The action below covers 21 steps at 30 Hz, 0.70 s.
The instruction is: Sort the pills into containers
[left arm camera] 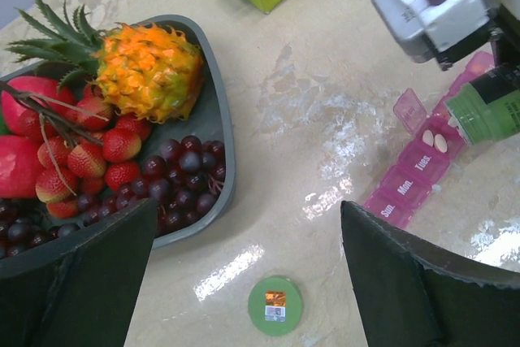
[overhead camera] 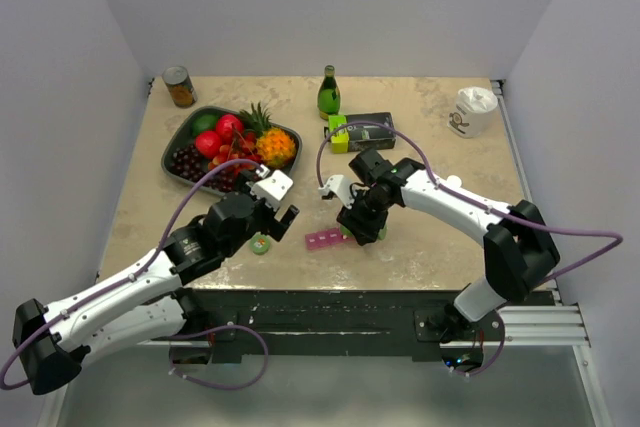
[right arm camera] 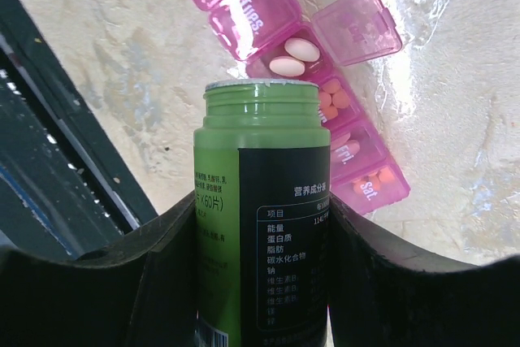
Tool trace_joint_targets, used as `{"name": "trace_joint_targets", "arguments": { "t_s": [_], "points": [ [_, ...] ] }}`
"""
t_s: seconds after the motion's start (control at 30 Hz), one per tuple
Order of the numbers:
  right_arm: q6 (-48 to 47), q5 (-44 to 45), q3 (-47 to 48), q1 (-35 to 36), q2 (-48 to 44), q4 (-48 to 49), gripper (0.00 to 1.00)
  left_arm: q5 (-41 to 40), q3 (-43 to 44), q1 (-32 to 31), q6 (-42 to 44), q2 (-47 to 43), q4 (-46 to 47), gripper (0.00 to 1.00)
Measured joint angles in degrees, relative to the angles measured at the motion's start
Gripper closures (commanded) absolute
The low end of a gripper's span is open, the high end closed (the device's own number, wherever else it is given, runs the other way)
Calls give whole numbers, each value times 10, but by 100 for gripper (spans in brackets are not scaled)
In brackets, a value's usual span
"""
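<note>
Gripping an uncapped green bottle by its body, the right hand has both fingers closed against the label. The bottle's open mouth points away from the wrist, toward the pill organiser, which lies on the table just beyond that mouth.

The organiser is a long, narrow strip of translucent pink plastic, split into small square compartments in one row. Each lid carries a short day name in white print; "Sun.", "Mon." and "Tues." read clearly in the left wrist view, and those three lids are shut. The next lid is flipped up and hangs out to the side, showing two white oval pills inside. Past it, small round orange pills show through the pink, with more orange ones in the "Sat." compartment.

The left hand is open, fingers wide apart and holding nothing. A round green cap lies on the table under it, the organiser is ahead to its right, and a grey fruit tray is to its left.
</note>
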Motion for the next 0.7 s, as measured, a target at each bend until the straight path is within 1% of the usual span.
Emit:
{"name": "trace_joint_targets", "arguments": {
  "t_s": [0.17,0.3,0.53,0.7],
  "points": [
    [-2,-23,-26,-3,-54,23,100,-15,-1,0,-6,-22,1,1],
    [-6,-47,-53,-9,-116,44,100,-17,-4,0,-41,-41,0,1],
    [-10,-84,-87,-21,-252,101,100,-8,-52,0,-177,-97,0,0],
    [-5,-98,-89,-28,-297,156,100,-14,-86,1,-299,-119,-24,0]
  ]
}}
